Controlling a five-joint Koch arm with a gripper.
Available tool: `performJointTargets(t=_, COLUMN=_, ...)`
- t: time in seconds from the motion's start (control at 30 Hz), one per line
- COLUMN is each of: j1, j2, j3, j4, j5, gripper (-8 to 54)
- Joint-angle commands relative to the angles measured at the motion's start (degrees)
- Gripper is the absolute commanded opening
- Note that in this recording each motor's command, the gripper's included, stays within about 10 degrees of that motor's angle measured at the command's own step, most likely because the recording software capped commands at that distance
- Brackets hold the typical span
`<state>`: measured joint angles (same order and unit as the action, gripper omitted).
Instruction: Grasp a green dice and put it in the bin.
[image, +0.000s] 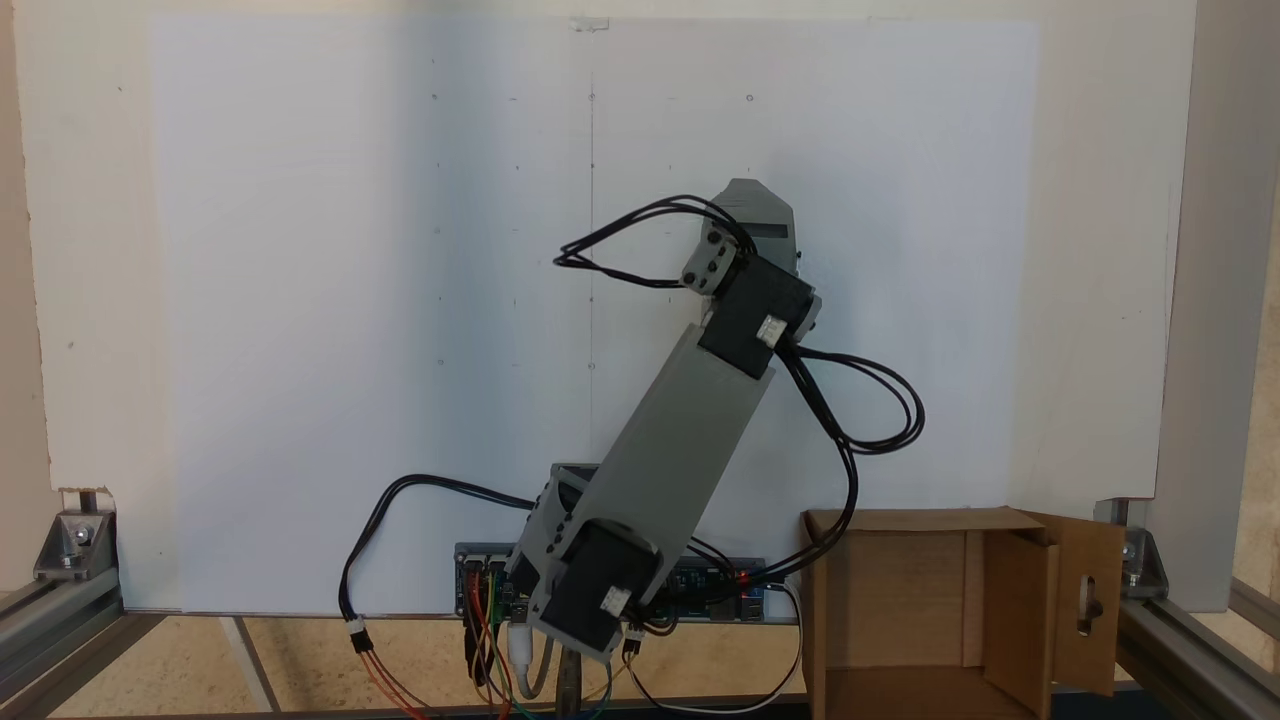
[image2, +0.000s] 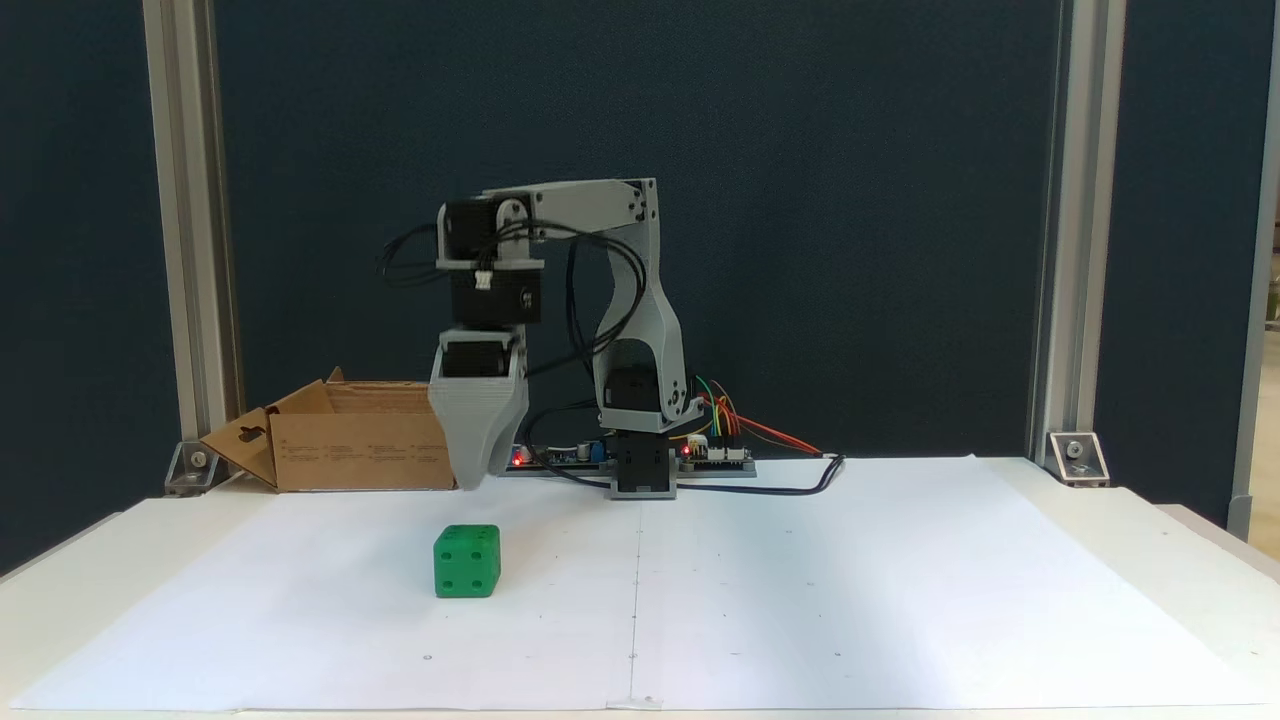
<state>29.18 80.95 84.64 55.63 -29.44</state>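
In a fixed view from the front, the green dice (image2: 467, 561) is sitting on the white paper (image2: 800, 600), below the gripper (image2: 478, 478) and nearer the camera than it, a clear gap between them. The gripper is pointing straight down with its jaws one behind the other, so whether they are parted cannot be told. The bin (image2: 350, 440) is lying far left, behind the gripper.

In a fixed view from above, the arm (image: 670, 450) is reaching up and right across the paper, and the bin (image: 900, 560) is sitting at lower right.
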Motion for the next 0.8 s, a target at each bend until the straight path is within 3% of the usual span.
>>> performJointTargets(t=0.0, j1=0.0, j2=0.3, j3=-1.1, j4=-0.6, j5=-3.3, gripper=43.9)
performJointTargets(t=0.77, j1=0.2, j2=-1.5, j3=1.7, j4=-5.1, j5=-3.1, gripper=42.2)
